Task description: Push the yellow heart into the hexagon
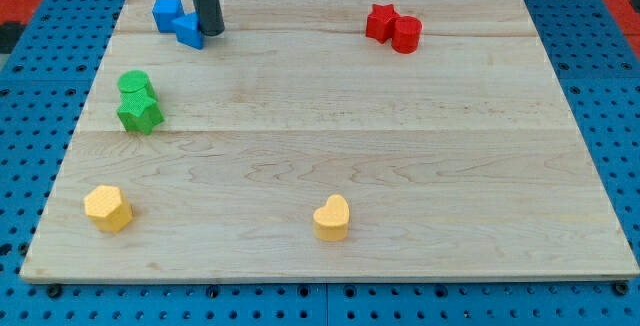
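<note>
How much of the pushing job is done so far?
Nothing looks done yet. The yellow heart block sits near the view's bottom middle, apart from the yellow hexagon block at the bottom left, bare wooden board between them. In hand: my tip is far off at the view's top left, beside the two blue blocks. Left: reach the heart and push it leftward to the hexagon.

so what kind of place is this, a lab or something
Most likely a robotics lab bench. A wooden board lies on a blue pegboard table, small coloured blocks such as the yellow heart and yellow hexagon are scattered on it, and my tip rests beside the blue blocks.
</note>
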`<state>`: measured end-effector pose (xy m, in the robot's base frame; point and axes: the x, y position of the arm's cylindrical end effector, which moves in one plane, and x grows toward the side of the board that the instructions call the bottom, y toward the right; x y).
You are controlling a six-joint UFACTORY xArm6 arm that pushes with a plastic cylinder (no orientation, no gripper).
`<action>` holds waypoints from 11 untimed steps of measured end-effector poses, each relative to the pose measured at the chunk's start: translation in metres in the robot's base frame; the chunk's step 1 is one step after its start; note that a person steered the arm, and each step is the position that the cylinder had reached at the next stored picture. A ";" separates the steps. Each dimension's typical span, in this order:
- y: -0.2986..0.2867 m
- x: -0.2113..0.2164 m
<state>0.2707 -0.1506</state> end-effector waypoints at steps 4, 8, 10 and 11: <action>0.241 0.206; 0.143 0.297; 0.045 0.289; 0.052 0.314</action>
